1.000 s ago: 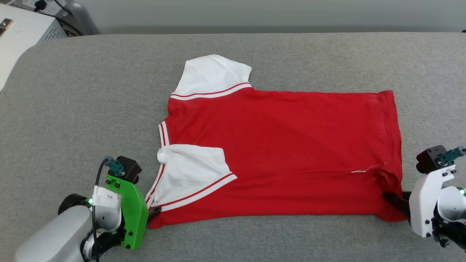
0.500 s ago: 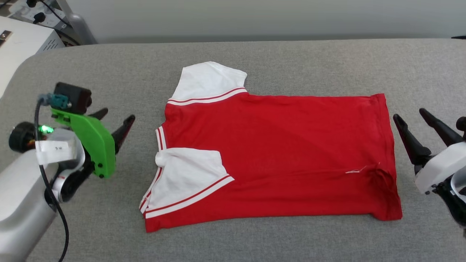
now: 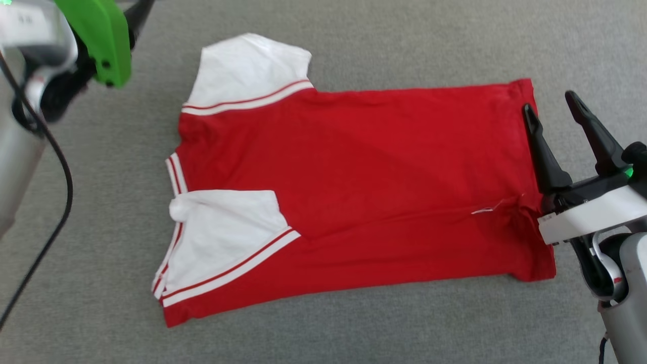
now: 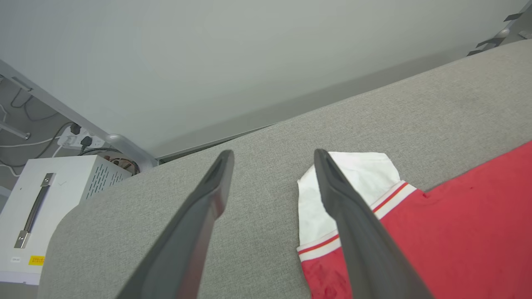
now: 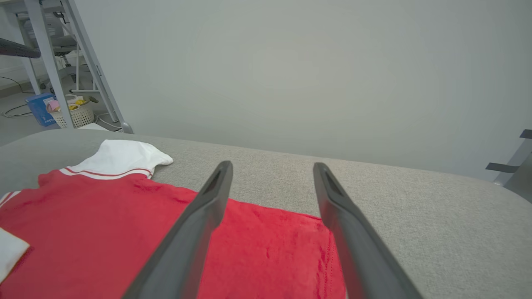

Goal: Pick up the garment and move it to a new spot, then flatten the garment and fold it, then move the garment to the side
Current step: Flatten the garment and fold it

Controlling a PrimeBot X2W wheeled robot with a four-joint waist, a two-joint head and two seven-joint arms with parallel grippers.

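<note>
The garment (image 3: 354,192) lies flat on the grey padded surface (image 3: 323,333), collar end left and hem right. Its near white sleeve is folded onto the red body and its far sleeve is spread out beyond it. Both grippers stand wide open and hold nothing. The head view catches the right gripper (image 3: 548,103) raised at the hem end and, far left, the green bracket (image 3: 96,35) on the left arm. The left wrist view adds what the head view leaves out — the left gripper (image 4: 272,155) splayed above the left edge of the far sleeve, with a white cabinet (image 4: 41,207) and a pale wall (image 4: 249,62) past the surface's far edge. The right wrist view takes in a woven basket (image 5: 77,114) and metal frame legs (image 5: 83,62) on the floor far left. A second ago both grippers sat low at the garment's near corners, fingers at the cloth; they have since let go and risen — and the head camera has dipped, losing the far edge and wall.
</note>
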